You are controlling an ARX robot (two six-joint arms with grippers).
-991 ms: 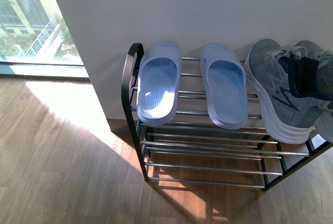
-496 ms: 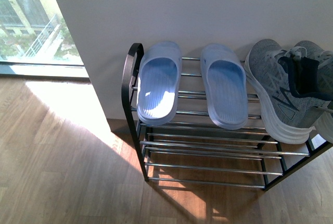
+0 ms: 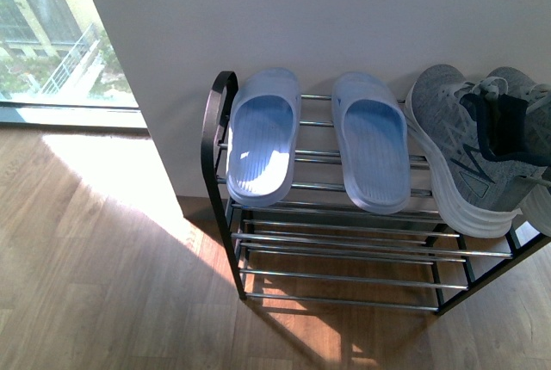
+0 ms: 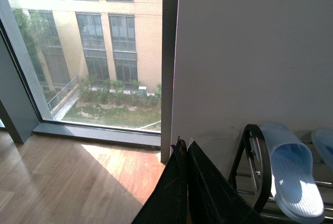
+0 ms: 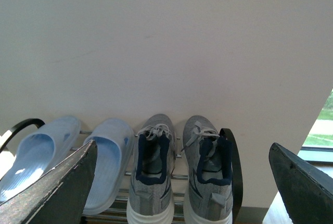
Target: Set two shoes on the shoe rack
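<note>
The black shoe rack [image 3: 217, 133] with chrome rails stands against the white wall. On its top tier lie two pale blue slides [image 3: 263, 133] [image 3: 372, 139] and, to their right, two grey knit sneakers [image 3: 456, 151] [image 3: 535, 129] with white soles. The right wrist view shows the sneakers [image 5: 152, 174] [image 5: 208, 174] side by side beside the slides [image 5: 106, 156]. My right gripper [image 5: 182, 182] is open and empty, back from the sneakers. My left gripper [image 4: 183, 153] is shut and empty, left of the rack's end [image 4: 252, 156] and a slide [image 4: 291, 169].
Wooden floor [image 3: 95, 267] with a sunlit patch lies left of the rack. A floor-level window [image 4: 88, 52] is at the far left, beside the white wall [image 3: 344, 17]. The rack's lower tiers [image 3: 344, 258] hold nothing.
</note>
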